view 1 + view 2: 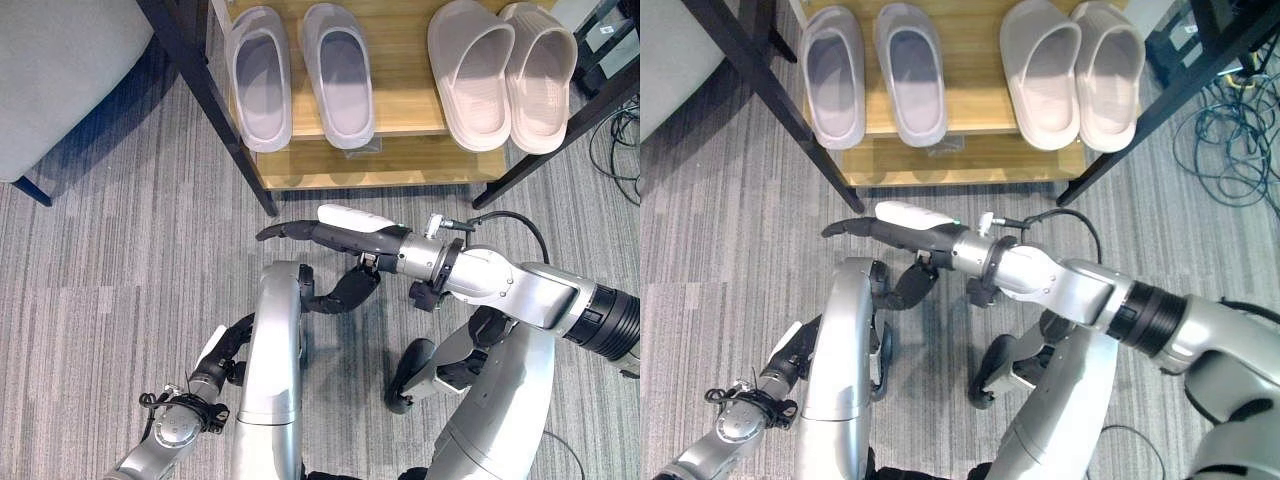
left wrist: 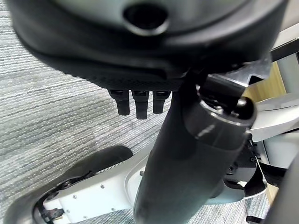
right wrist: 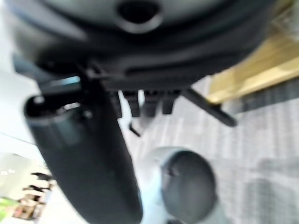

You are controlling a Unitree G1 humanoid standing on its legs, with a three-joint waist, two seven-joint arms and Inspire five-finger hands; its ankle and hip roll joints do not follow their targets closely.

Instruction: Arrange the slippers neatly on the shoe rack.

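Two pairs of slippers lie on the wooden shoe rack [image 1: 400, 118], toes pointing away from me. The grey pair [image 1: 260, 75] is on the left and the beige pair [image 1: 470, 70] on the right, each pair side by side. My right hand [image 1: 350, 238] hovers over the carpet just in front of the rack, fingers [image 1: 295, 232] stretched out straight to the left, thumb bent down, holding nothing. My left hand [image 1: 222, 352] hangs low at the lower left beside my body, fingers [image 2: 135, 102] relaxed and empty.
Black slanted legs [image 1: 215, 110] frame the rack, and a lower wooden shelf [image 1: 380, 168] sits under the top one. A grey upholstered seat [image 1: 60, 70] stands at the upper left. Loose cables [image 1: 1230, 130] lie on the striped grey carpet to the right.
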